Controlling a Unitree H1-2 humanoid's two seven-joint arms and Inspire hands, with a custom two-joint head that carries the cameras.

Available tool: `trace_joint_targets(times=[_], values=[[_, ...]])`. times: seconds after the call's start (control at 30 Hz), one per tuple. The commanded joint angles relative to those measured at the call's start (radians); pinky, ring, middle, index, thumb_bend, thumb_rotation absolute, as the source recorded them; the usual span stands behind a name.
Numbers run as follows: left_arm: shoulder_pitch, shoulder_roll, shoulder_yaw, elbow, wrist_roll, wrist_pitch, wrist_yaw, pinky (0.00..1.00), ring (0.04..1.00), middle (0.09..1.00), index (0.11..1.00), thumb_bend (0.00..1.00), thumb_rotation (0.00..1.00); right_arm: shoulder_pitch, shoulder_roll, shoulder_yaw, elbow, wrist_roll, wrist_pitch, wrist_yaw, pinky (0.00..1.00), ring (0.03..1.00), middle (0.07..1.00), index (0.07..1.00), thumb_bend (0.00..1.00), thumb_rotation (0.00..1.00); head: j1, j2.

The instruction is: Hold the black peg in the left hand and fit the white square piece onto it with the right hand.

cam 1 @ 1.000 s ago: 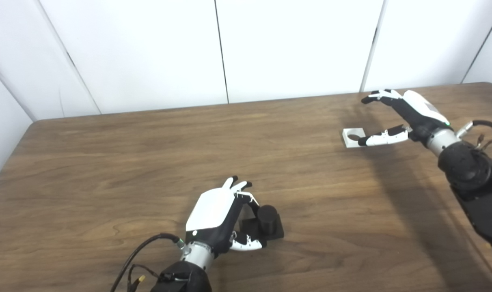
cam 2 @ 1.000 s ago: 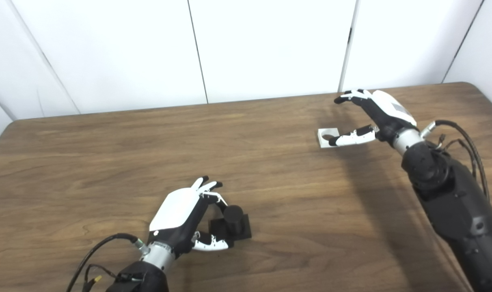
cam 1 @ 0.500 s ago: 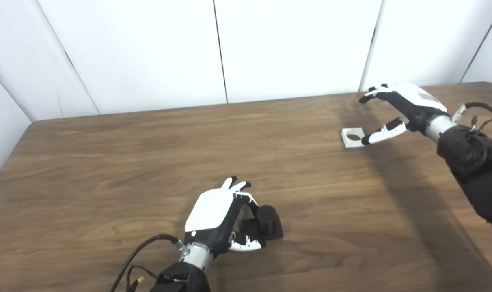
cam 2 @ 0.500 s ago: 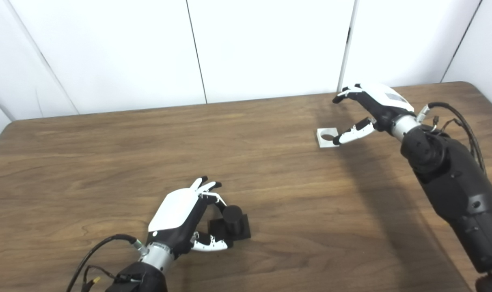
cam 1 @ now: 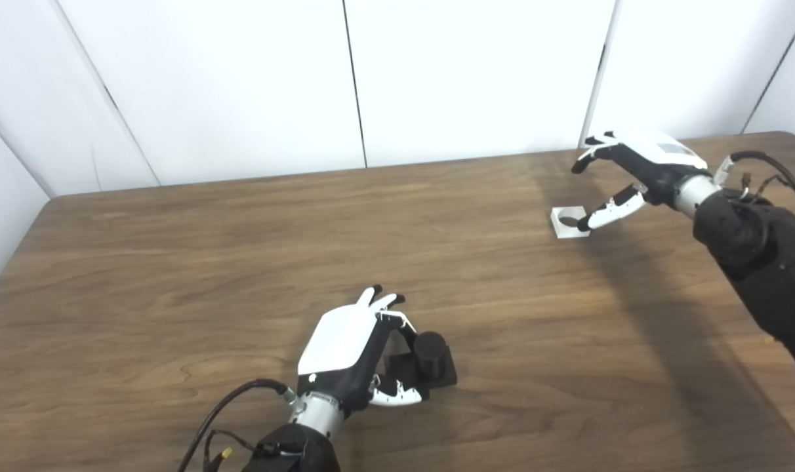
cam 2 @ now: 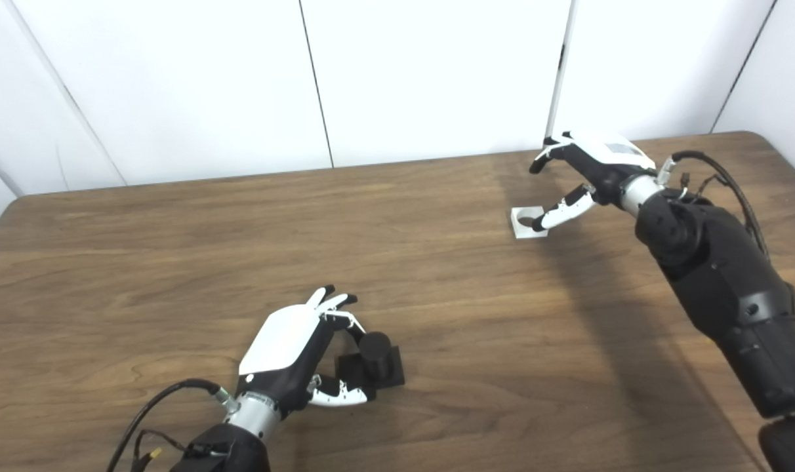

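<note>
L hand (cam 1: 348, 357) cupped round black peg (cam 1: 430, 351) on table, grip unsure | R hand (cam 1: 633, 174) spread wide, empty | white square piece (cam 1: 566, 223) at its thumb tip | prob light, stiff, thin: pinch outer edges

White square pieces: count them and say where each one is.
1. The white square piece lies flat on the table at its far right, under the open right hand, whose thumb tip is over its right edge. Nothing suggests another is hidden.
</note>
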State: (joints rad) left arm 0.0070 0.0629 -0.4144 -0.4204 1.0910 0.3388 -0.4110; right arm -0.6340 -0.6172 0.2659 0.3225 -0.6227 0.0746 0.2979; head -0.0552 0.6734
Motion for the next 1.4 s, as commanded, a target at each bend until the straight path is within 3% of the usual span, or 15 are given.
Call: trace_joint_targets(times=[0.0, 1.0, 1.37], values=[[0.001, 0.005, -0.001, -0.003, 0.016, 0.003, -0.020, 0.90, 1.000, 0.920, 0.491, 0.52, 0.07, -0.075, -0.014, 0.000, -0.003, -0.017, -0.013, -0.006, 1.00, 1.000, 0.960, 0.730, 0.86, 0.29, -0.001, 0.001], [-0.004, -0.005, 0.000, 0.003, 0.024, 0.000, -0.014, 0.91, 1.000, 0.920, 0.491, 0.52, 0.07, -0.147, 0.014, 0.078, 0.124, -0.068, -0.014, 0.024, 1.00, 1.000, 0.972, 0.734, 0.85, 0.30, 0.002, 0.001], [-0.012, -0.018, 0.006, -0.002, 0.036, 0.011, -0.034, 0.93, 1.000, 0.920, 0.492, 0.52, 0.07, -0.155, 0.012, 0.093, 0.120, -0.073, 0.011, 0.081, 1.00, 1.000, 0.975, 0.740, 0.83, 0.30, 0.000, 0.007]])
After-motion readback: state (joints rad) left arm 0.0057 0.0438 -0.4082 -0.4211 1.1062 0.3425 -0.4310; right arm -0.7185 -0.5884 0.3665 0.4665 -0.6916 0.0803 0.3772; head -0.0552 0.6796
